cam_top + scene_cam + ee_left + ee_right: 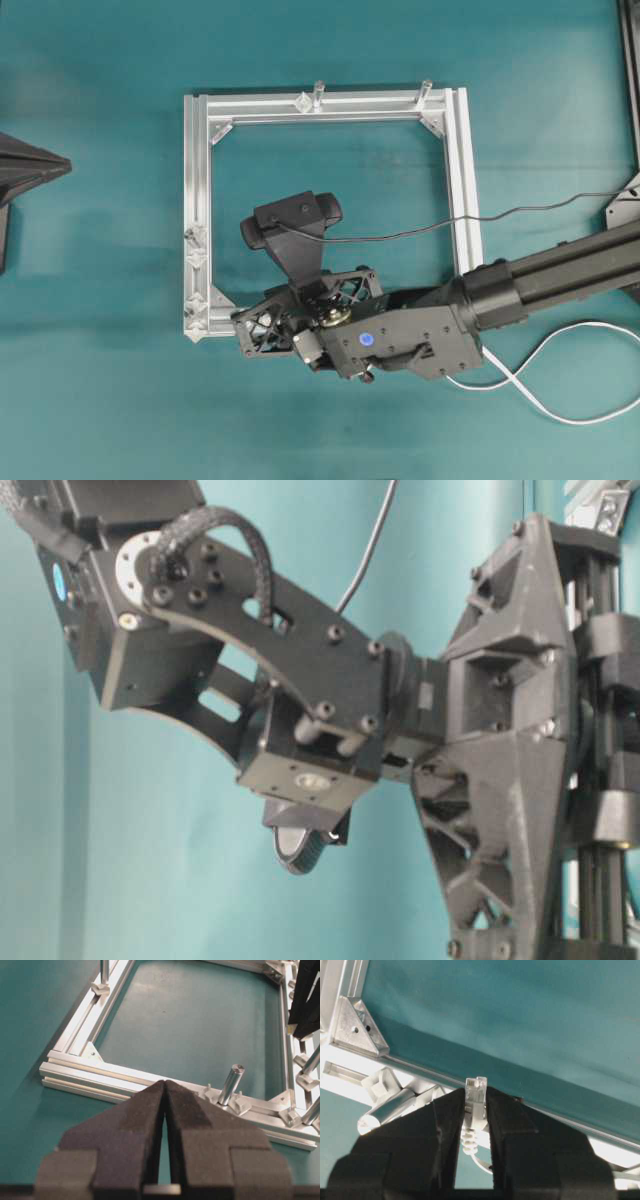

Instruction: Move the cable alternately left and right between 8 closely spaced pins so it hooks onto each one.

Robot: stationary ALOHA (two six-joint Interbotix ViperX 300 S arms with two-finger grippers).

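Two grippers are in view, only one is loaded. Right gripper (476,1110) is closed partway onto the cable (560,385), pinched just behind the plug (475,1091); the clear plug tip is left sticking out ahead of the fingertips, presumably so the free end can be steered around the pins without the pads fouling them

Behind the claw, the rest of the cable is seen trailing off in a loose crossed loop on the mat, just past the frame's lower-right corner, so slack is available for weaving; none of it looks hooked yet, task judged barely started

Just ahead of and below the claw, the frame rail and a corner bracket (356,1027) are visible; to the claw's left a silver post (387,1107) and a pale stud (381,1084) are seen close by, not touching the plug as far as can be told. In the overhead view the claw is parked over the frame's lower-left corner, with the pins (195,248) on the left rail just beyond it, likely the entry point of the run

Left gripper (165,1125) is held back outside the frame, jaws almost together with a thin gap at the base, nothing between them. It is aimed at the rail and an upright post (231,1084) ahead of it, probably parked clear so the working arm is not obstructed

Next move is judged to need a low, fine sideways pass, since the pins are closely paired and the jaws are wide next to the gaps; snagging the plug on a stud is the main risk
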